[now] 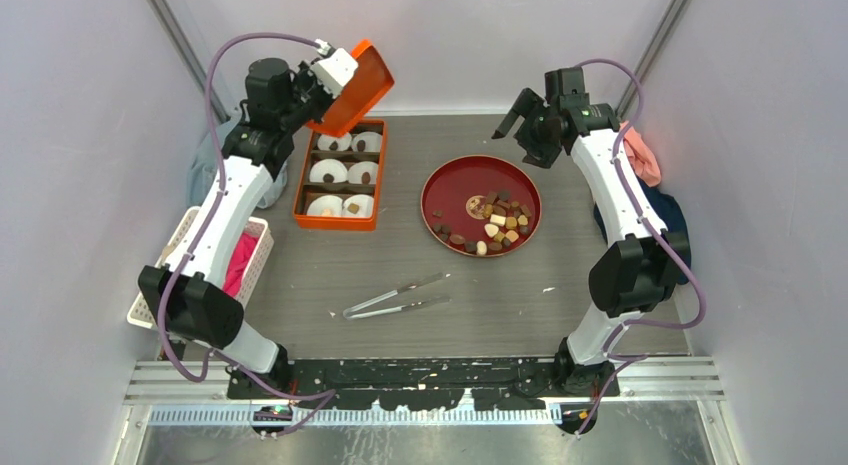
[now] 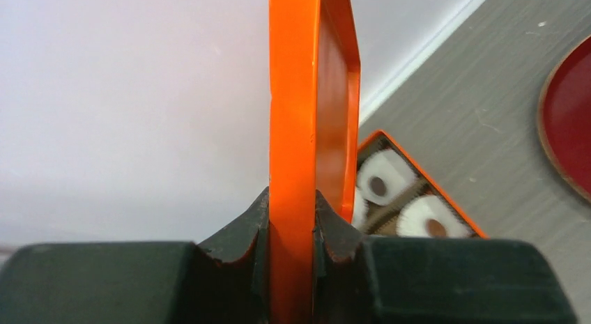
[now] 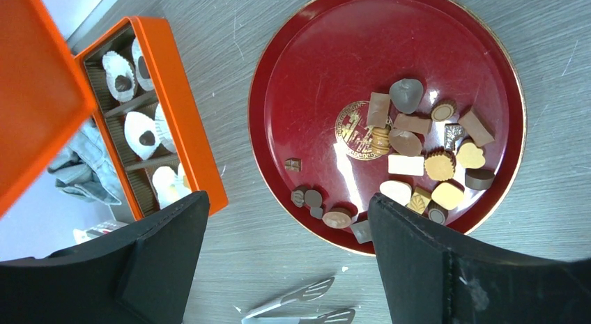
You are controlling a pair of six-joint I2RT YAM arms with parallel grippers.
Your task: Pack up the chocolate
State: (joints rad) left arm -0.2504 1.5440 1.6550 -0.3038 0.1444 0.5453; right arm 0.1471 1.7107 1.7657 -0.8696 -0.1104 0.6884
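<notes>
Several loose pieces of chocolate in brown, tan and cream lie on a round red plate. To its left stands an orange box of white paper cups, some with a dark piece inside. My left gripper is shut on the edge of the orange lid, held raised and tilted over the box's far end. My right gripper hangs open and empty, high above the plate's far right side.
Metal tongs lie on the table nearer the arm bases. A white basket with pink cloth stands at the left edge. Crumpled cloths lie by the right wall. White walls close in on three sides.
</notes>
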